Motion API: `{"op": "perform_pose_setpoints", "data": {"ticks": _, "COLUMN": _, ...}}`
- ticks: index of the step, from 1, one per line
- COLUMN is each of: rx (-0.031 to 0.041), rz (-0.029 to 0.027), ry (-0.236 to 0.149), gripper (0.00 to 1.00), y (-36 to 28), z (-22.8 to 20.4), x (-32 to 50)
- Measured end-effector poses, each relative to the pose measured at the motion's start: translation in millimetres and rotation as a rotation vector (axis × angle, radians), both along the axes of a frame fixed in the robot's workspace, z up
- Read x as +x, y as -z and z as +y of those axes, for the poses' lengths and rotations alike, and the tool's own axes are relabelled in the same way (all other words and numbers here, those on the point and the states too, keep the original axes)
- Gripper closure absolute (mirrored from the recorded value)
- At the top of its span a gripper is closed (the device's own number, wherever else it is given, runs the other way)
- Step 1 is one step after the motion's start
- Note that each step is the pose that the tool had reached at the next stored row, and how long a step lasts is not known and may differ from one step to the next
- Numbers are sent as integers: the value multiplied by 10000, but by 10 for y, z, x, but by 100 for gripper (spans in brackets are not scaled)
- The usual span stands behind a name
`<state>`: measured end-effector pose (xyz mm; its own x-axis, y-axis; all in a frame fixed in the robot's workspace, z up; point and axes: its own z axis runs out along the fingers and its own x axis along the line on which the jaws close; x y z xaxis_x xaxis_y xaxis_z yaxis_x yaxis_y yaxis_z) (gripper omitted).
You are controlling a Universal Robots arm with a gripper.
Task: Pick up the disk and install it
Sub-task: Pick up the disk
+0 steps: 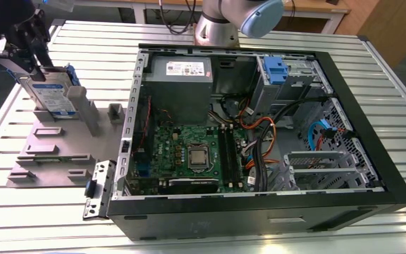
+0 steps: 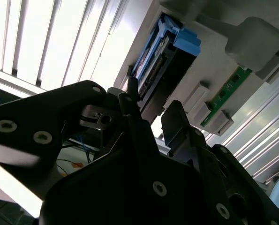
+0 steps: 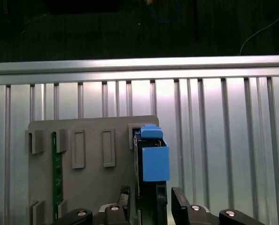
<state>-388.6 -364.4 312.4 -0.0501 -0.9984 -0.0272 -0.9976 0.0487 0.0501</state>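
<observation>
The disk point(image 1: 51, 96), silver with a white-and-blue label and a blue side bracket, stands on edge in the grey plastic stand point(image 1: 51, 151) at the exterior view's left. My gripper point(image 1: 28, 59) comes down on its upper end. In the first wrist view the two dark fingers point(image 3: 125, 199) stand open on either side of the disk point(image 3: 152, 161), with its blue tab pointing away from me. The second wrist view shows the same open fingers at the disk point(image 2: 165, 61). The disk's lower edge still rests in the stand.
An open computer case point(image 1: 259, 124) lies to the exterior view's right of the stand, with a blue drive bay bracket point(image 1: 274, 70) at its far side and a grey power-supply box point(image 1: 180, 79). A green circuit strip point(image 3: 57, 173) stands in the stand. The slatted metal table point(image 1: 62, 217) lies underneath.
</observation>
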Motion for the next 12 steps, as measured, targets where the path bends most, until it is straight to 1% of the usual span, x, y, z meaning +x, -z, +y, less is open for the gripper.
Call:
{"op": "perform_pose_setpoints", "data": {"ticks": 4, "rx": 0, "rz": -2, "ry": -52, "gripper": 53, "y": 64, "z": 0, "x": -5}}
{"op": "perform_pose_setpoints", "data": {"ticks": 7, "rx": 0, "rz": -2, "ry": -85, "gripper": 53, "y": 101, "z": 0, "x": -7}}
{"op": "perform_pose_setpoints", "data": {"ticks": 12, "rx": -1, "rz": -1, "ry": -87, "gripper": 53, "y": 112, "z": 0, "x": -7}}
